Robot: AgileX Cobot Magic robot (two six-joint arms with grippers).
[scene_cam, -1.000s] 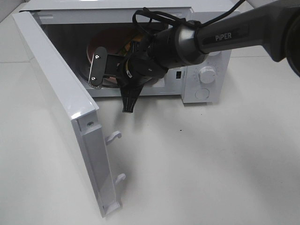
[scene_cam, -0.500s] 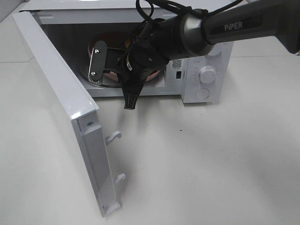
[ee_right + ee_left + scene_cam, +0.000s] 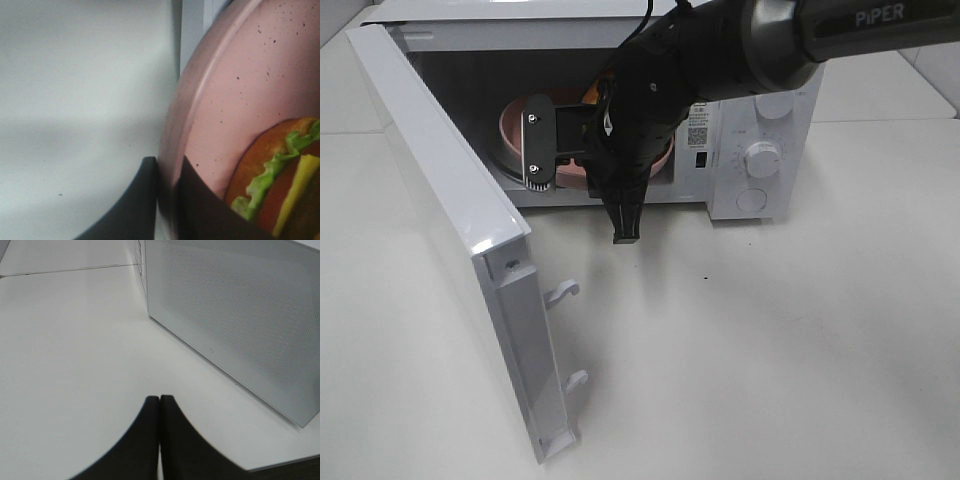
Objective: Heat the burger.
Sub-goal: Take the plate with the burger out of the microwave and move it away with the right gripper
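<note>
Upper centre: black right gripper point(image 3: 582, 150), clamped on speckled pink plate point(image 3: 516, 128) bearing lettuce-and-cheese burger point(image 3: 280, 185), lifting it to pull it out of white microwave point(image 3: 760, 140).

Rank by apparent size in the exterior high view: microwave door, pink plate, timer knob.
1. Microwave door, largest, though it is nearest the camera, which inflates it.
2. Pink plate, partly hidden by the arm.
3. Timer knob, smallest.

White table point(image 3: 770, 330) — bearing a white microwave point(image 3: 760, 160), door point(image 3: 450, 220) swung open.
</note>
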